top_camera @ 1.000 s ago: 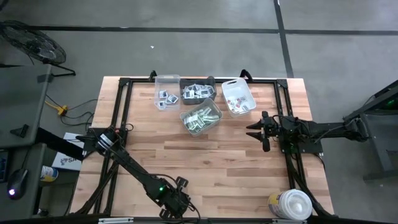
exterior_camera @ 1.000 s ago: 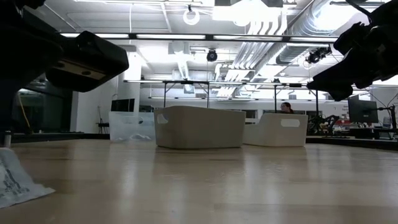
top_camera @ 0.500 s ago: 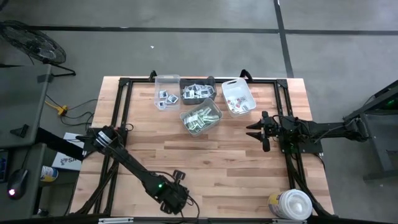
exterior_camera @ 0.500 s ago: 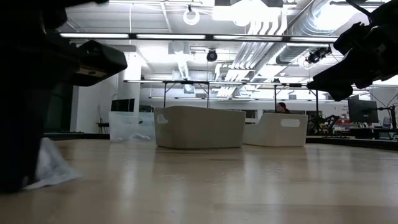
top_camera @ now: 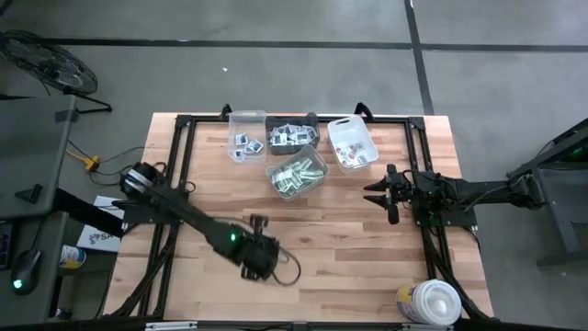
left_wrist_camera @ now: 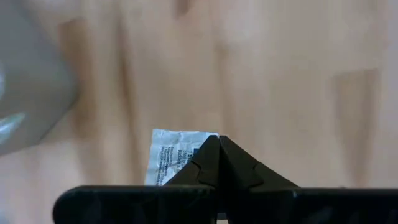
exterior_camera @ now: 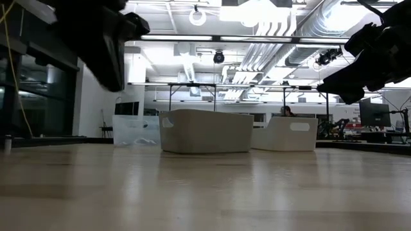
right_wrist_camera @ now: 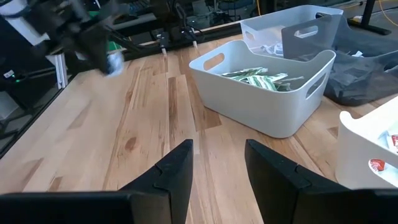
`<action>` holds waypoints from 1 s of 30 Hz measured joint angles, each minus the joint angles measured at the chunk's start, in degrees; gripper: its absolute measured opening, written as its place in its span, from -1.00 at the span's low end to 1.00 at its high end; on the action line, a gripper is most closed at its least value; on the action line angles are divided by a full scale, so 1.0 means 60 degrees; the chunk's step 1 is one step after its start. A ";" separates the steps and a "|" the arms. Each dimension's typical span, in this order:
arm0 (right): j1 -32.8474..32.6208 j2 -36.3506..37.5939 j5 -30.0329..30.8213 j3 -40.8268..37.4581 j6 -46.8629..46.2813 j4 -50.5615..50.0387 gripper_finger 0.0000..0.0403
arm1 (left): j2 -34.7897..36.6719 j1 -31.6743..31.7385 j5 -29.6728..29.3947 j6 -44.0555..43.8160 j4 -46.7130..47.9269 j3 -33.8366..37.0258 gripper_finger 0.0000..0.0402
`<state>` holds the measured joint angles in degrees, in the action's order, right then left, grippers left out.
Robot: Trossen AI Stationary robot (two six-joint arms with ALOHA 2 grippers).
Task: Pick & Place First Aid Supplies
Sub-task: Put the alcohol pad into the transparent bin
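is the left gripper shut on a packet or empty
Shut on a packet. In the left wrist view the left gripper has its fingertips pressed together, pinching a white printed packet above the table.

I see one squarish white packet (left_wrist_camera: 169,157) with dark print pinched at the closed tips of my left fingers (left_wrist_camera: 219,163), above the surface. Green-and-white strips (top_camera: 298,173) heap in the middle bin; more white packets (top_camera: 243,142) lie far left.

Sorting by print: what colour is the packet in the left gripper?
White packet with dark print, clearest in the left wrist view.
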<state>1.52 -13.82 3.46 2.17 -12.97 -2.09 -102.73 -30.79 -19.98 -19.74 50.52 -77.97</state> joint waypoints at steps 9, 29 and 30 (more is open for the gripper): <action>0.0001 0.0003 -0.0001 0.0000 0.0000 0.0000 -0.31 | 0.1221 0.2262 -0.0628 0.1840 0.1457 0.0000 -1.00; 0.0002 0.0003 -0.0003 0.0000 0.0000 0.0000 -0.31 | 0.1452 0.8415 0.1551 0.9700 -0.0321 0.0074 -1.00; 0.0002 0.0003 -0.0003 0.0000 0.0000 0.0000 -0.31 | 0.1452 0.8651 0.1986 1.0045 -0.0510 0.0139 -1.00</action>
<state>1.53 -13.80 3.44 2.17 -12.97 -2.09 -94.02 21.11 -8.06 40.52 47.46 -77.14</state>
